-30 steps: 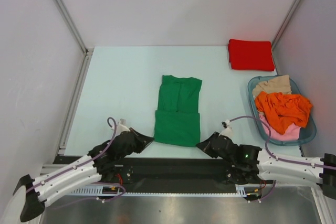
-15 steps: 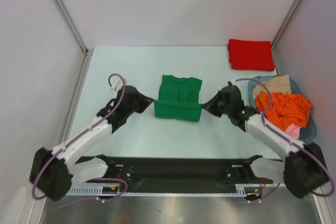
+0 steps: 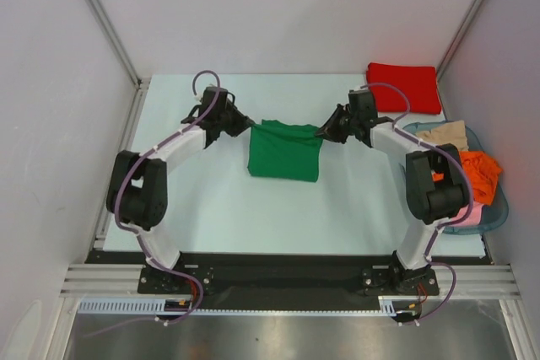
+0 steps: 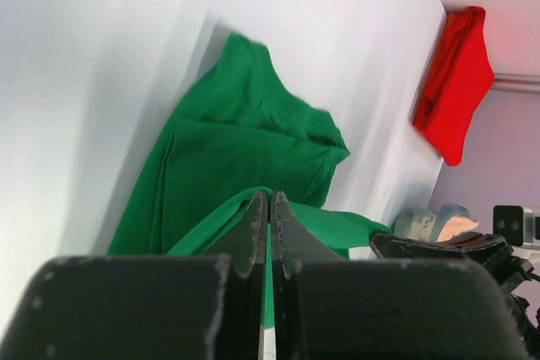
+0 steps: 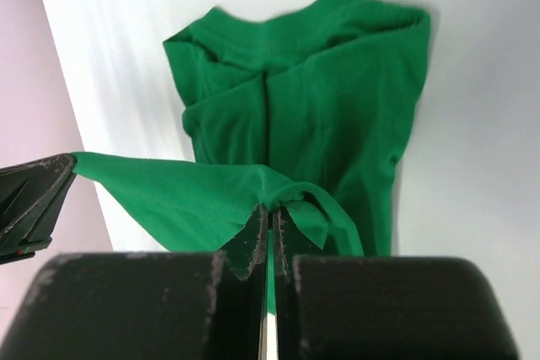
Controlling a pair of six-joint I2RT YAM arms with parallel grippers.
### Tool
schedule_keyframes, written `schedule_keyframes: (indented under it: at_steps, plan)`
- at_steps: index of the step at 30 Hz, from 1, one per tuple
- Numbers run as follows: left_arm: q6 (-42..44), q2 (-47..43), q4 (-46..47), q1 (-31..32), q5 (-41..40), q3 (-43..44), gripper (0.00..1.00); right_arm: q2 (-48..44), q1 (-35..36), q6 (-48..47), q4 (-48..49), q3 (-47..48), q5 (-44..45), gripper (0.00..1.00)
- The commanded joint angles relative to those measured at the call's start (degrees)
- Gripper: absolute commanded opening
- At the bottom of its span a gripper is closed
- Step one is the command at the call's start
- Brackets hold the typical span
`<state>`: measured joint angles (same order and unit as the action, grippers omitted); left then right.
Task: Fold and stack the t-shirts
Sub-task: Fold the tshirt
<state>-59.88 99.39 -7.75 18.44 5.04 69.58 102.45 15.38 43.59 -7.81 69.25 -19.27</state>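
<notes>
The green t-shirt lay at the middle of the tabletop, about half as long as it had been a second before. Its 6 o'clock hem had been lifted off the surface and carried toward 12 o'clock, over the body, until it hung just above the collar end. The lower layer had stayed flat where it was. In the wrist views the carried edge ran between the two hands as a taut band, not yet laid down, with the collar end rumpled beneath it.

The left hand was pinched tight on the hem corner at the shirt's 10 o'clock side. The right hand was pinched just as tight on the corner at 2 o'clock. Both had swept up from near the arm bases at 6 o'clock, and the arms were stretched well out.

By my reading, the crosswise halving fold was nearly made. What remained was to lower the hem and let go so the edges matched, then perhaps one more fold before stacking.

Further out, the red t-shirt sat folded at the 1 o'clock corner, unmoved, and looked like the likely base of the stack. At 3 o'clock the basket held the orange garment, the beige garment and the pink garment. They were unchanged, though the right arm now partly hid them.
</notes>
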Motion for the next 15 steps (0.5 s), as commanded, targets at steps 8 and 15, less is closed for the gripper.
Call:
schedule_keyframes:
  at_steps: [8,15]
  plan:
    - [0.73,10.02,4.49,-1.65,6.65,10.83,0.0,6.09,-3.77,-1.76,1.74,6.24,-3.93,0.0]
    - [-0.85,13.36,6.87,-2.35,6.47,11.71,0.0,10.83,-4.65,-2.28,1.66,9.67,-6.04,0.0]
